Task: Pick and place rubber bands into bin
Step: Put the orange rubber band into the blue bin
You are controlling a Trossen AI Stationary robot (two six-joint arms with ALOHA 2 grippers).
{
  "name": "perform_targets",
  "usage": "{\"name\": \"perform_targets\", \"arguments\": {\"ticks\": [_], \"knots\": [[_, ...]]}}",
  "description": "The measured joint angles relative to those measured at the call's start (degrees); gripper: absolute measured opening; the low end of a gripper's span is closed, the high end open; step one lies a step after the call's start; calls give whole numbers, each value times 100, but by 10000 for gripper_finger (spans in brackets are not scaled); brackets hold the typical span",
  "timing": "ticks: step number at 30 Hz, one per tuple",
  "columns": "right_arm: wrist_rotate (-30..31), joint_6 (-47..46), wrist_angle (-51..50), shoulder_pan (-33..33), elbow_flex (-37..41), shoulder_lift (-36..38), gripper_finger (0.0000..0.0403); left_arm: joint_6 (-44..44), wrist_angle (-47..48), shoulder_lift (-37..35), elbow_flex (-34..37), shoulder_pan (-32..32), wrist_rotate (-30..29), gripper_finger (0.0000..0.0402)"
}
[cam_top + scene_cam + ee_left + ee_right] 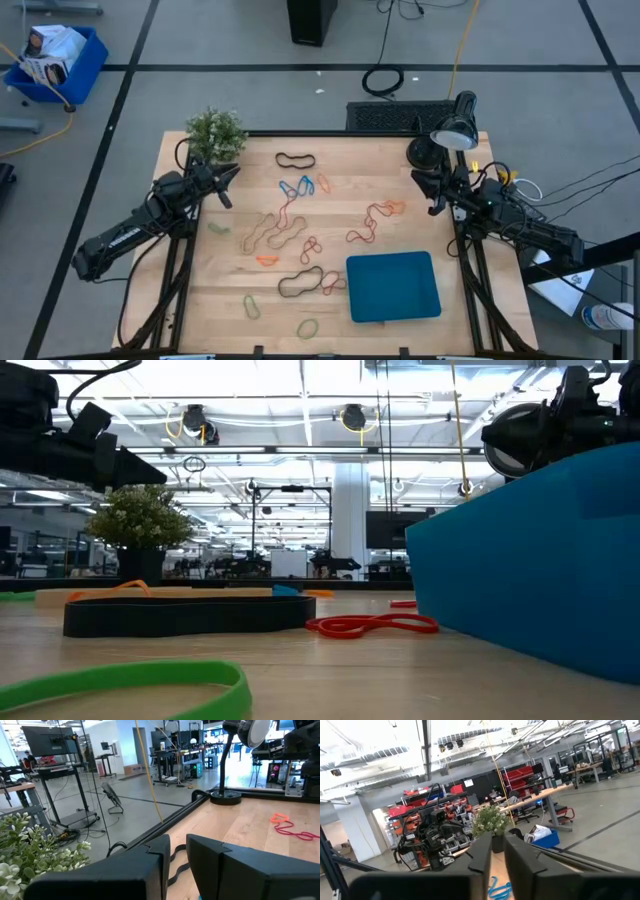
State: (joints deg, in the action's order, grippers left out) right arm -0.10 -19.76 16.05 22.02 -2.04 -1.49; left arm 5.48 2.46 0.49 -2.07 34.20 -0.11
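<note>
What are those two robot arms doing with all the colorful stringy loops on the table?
They are meant to put the rubber bands into the bin. Right now the bin looks empty and the bands lie scattered on the table. The left gripper and the right gripper both wait at the sides, holding nothing.

Both arms sit folded back at opposite edges of the table, raised clear of its surface. Left arm runs in from the left edge; left gripper (228, 178) points inward toward the middle, its two dark fingers (150, 870) parallel with a narrow gap between them, nothing held. Right arm comes in from the right edge; right gripper (434, 190) faces the left arm, fingers (520, 855) likewise slightly parted, nothing between them.
</note>
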Motion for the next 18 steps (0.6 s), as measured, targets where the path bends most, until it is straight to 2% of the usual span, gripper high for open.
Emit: {"name": "perform_targets", "arguments": {"ticks": [4,8,12,18], "knots": [[11,-1,100,1,0,-1,112,0,-2,-2,0,0,1,72],[-15,239,312,-24,-27,-36,143,-18,-4,0,0,0,0,72],[-13,702,97,-197,-257,-361,150,-28,-7,0,0,1,0,72],[24,1628,54,-535,-1110,-1508,143,-34,-9,0,0,-1,0,72]]}}
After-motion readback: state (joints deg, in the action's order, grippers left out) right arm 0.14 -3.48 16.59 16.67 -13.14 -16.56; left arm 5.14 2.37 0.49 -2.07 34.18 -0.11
